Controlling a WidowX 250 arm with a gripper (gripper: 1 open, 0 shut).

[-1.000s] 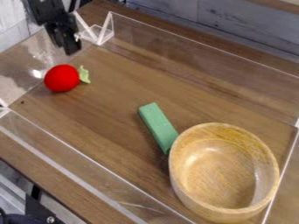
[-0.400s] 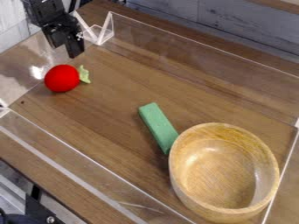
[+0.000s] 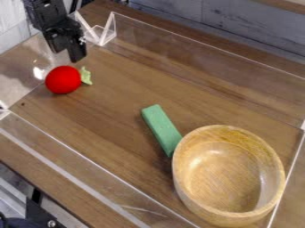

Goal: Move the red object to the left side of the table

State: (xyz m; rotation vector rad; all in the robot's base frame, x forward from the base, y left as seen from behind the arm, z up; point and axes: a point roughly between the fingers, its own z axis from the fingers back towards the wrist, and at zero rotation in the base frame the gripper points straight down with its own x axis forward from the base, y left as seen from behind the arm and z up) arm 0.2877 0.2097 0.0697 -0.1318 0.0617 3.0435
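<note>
The red object (image 3: 63, 79), a small round bright-red toy fruit with a green leaf tip on its right, lies on the brown wood-grain table (image 3: 179, 89) near the left side. My gripper (image 3: 66, 49) hangs just above and behind it, apart from it. Its dark fingers point down and stand open with nothing between them.
A green rectangular block (image 3: 161, 129) lies near the middle, touching a large wooden bowl (image 3: 229, 175) at the front right. Low clear acrylic walls (image 3: 71, 183) border the tabletop, with a clear corner piece (image 3: 102, 31) just right of the gripper.
The gripper has shifted very slightly down toward the red object. The fruit, block and bowl have not moved.
</note>
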